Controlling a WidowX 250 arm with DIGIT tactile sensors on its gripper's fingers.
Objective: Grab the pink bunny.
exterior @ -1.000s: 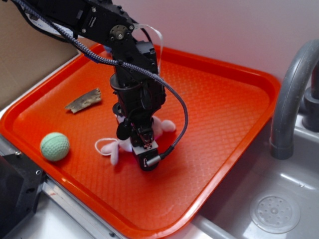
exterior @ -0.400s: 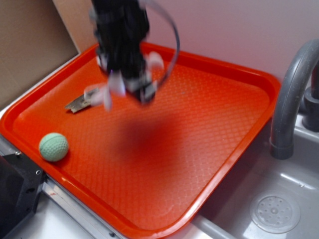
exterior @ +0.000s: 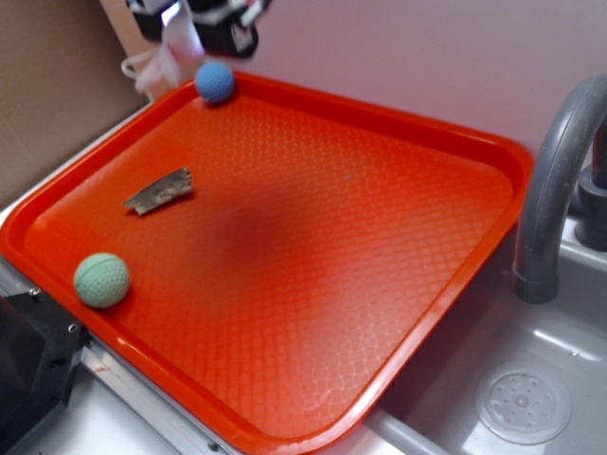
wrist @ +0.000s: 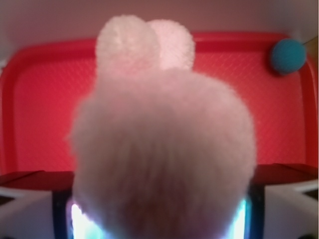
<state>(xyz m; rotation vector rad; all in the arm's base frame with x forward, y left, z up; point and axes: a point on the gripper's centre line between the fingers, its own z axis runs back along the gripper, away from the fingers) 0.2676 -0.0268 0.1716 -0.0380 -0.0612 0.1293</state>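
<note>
The pink bunny [wrist: 159, 149] fills the wrist view, fuzzy and pale, its two ears pointing up toward the tray's far rim. My gripper [wrist: 159, 209] is shut on it, the body pressed between the two fingers. In the exterior view the gripper [exterior: 204, 24] hangs high above the tray's far left corner, mostly cut off by the top edge. A pale bit of the bunny [exterior: 175, 43] and its white string loop [exterior: 137, 68] dangle beneath it.
An orange tray [exterior: 455, 275] lies beside a sink with a grey faucet [exterior: 555, 180]. On the tray sit a blue ball [exterior: 215, 81] at the far left corner, a mint-green ball [exterior: 101, 280] near the front left, and a brownish scrap [exterior: 159, 191].
The gripper has risen from the tray's middle with the bunny held in it and moved up to the far left, uncovering the blue ball. The green ball and scrap stay put.
</note>
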